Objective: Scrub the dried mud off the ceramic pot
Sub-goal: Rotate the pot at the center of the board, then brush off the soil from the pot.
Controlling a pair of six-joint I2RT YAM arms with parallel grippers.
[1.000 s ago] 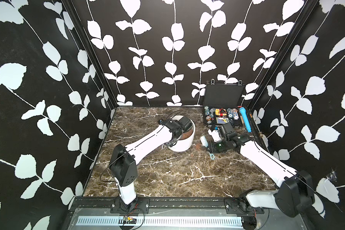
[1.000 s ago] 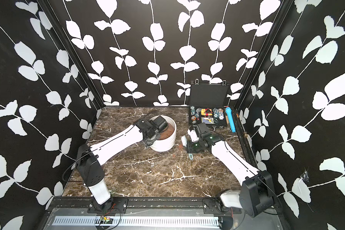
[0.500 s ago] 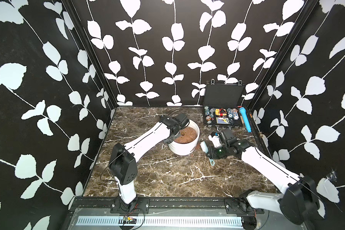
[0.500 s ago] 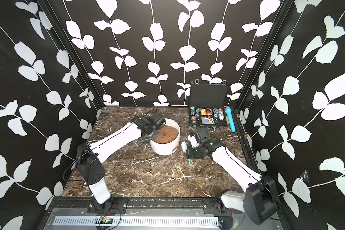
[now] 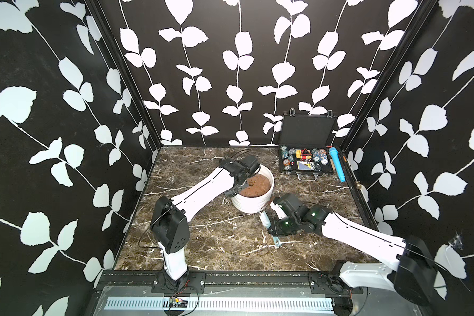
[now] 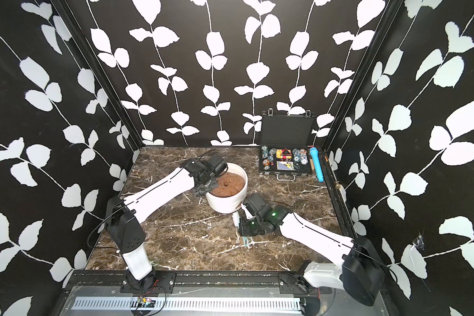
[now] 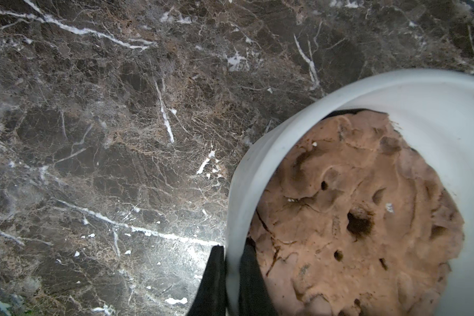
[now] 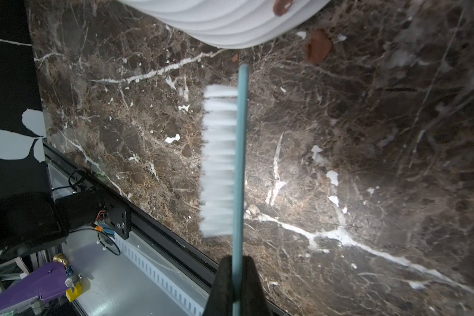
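The white ribbed ceramic pot (image 5: pixel 253 203) (image 6: pixel 225 204) stands mid-table, filled with a lumpy brown mound (image 7: pixel 353 219). My left gripper (image 7: pixel 231 273) (image 5: pixel 238 188) is shut on the pot's rim (image 7: pixel 257 164), one finger outside and one inside. A reddish-brown smear of dried mud (image 8: pixel 282 6) sits on the pot's outer wall (image 8: pixel 230 24), and a loose flake (image 8: pixel 318 49) lies on the table by its base. My right gripper (image 8: pixel 240 273) (image 5: pixel 272 229) is shut on the handle of a teal brush with white bristles (image 8: pixel 220 164) (image 5: pixel 263 219). The brush tip is just short of the pot's base.
An open black case of coloured chips (image 5: pixel 305 161) and a blue cylinder (image 5: pixel 337 165) lie at the back right. Patterned walls enclose the marble table (image 5: pixel 203 246) on three sides. A black rail (image 5: pixel 230 279) runs along the front edge.
The left gripper has stayed closed on the pot's rim, and the pot has shifted slightly toward the front. The right arm has carried the brush forward and left, to the pot's front wall.
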